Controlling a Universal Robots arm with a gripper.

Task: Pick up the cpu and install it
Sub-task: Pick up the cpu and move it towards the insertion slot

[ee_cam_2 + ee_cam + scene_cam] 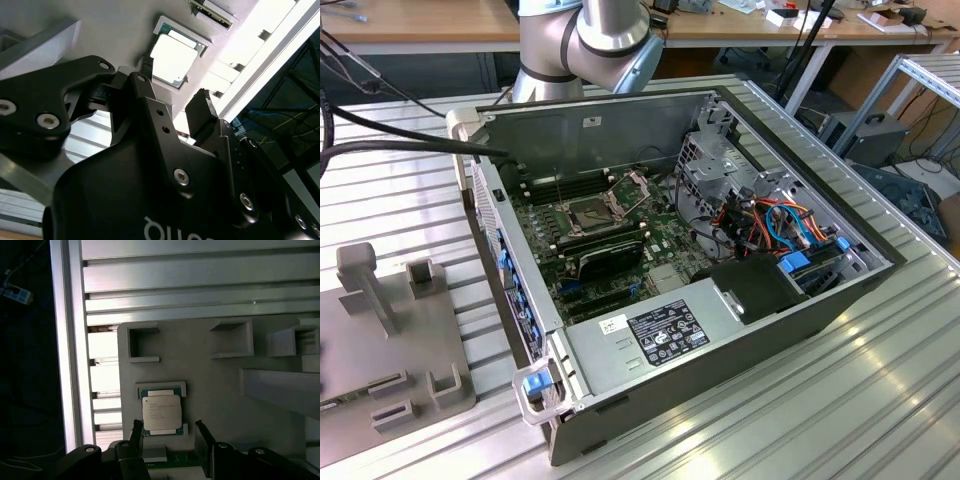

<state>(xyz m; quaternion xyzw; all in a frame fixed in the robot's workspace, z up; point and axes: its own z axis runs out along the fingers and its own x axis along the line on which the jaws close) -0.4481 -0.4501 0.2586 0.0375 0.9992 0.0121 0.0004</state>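
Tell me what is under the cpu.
The cpu lies on a grey plate, between two raised brackets. The surface right beneath is covered by the cpu.

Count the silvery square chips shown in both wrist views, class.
1. The thin silvery-grey square cpu lies in a shallow recess of the pale grey fixture plate, close to the tips of the open black pincer. The pincer's body may hide others behind it.
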